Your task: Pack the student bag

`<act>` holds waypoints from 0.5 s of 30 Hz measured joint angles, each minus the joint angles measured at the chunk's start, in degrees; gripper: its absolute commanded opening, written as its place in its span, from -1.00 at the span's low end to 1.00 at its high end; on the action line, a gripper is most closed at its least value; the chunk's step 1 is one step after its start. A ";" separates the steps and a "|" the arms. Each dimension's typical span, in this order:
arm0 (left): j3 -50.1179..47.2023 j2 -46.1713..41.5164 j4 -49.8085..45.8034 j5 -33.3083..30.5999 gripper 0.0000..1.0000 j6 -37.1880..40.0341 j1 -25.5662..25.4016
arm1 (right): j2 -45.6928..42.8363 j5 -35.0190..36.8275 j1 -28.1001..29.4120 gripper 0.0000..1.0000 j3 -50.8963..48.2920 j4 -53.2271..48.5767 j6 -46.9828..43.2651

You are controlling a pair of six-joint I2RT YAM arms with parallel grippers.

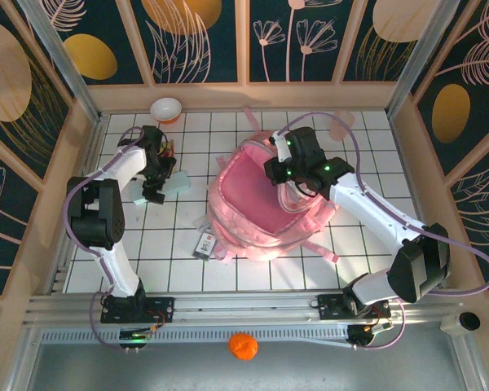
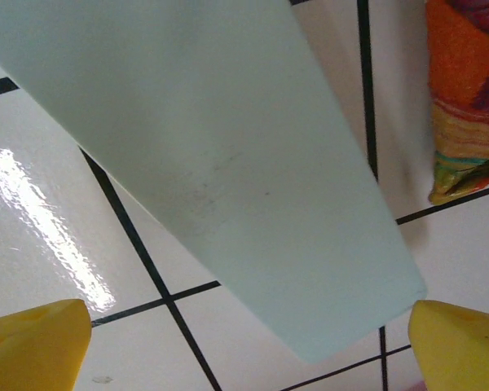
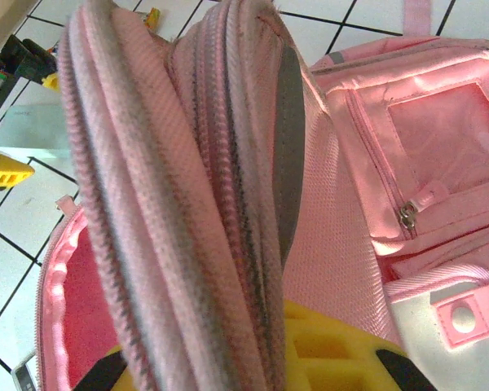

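Observation:
The student bag (image 1: 257, 208), a large pink backpack, lies in the middle of the tiled table with its main compartment open. My right gripper (image 1: 292, 173) is shut on the bag's zippered flap (image 3: 187, 195) and holds it up, so the pink lining (image 3: 73, 301) shows below. My left gripper (image 2: 248, 350) is open, its yellow fingertips (image 2: 33, 346) spread to either side of the near corner of a long mint-green pencil case that lies on the tiles. In the top view the left gripper (image 1: 153, 194) is left of the bag, beside the mint pencil case.
A colourful orange packet (image 2: 469, 98) lies just beyond the mint pencil case. A small white card-like item (image 1: 205, 244) sits by the bag's lower left corner. A white and orange bowl (image 1: 165, 108) stands at the back left. Wooden walls surround the table.

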 measured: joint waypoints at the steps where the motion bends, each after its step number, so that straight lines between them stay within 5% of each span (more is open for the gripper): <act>1: 0.00 0.07 -0.09 -0.02 0.98 -0.31 0.17 | 0.02 0.02 0.02 -1.00 0.00 0.00 0.00; 15: 0.07 3.85 1.09 -0.68 0.94 -1.81 2.49 | 0.02 0.39 0.42 -1.00 0.00 -0.17 -0.04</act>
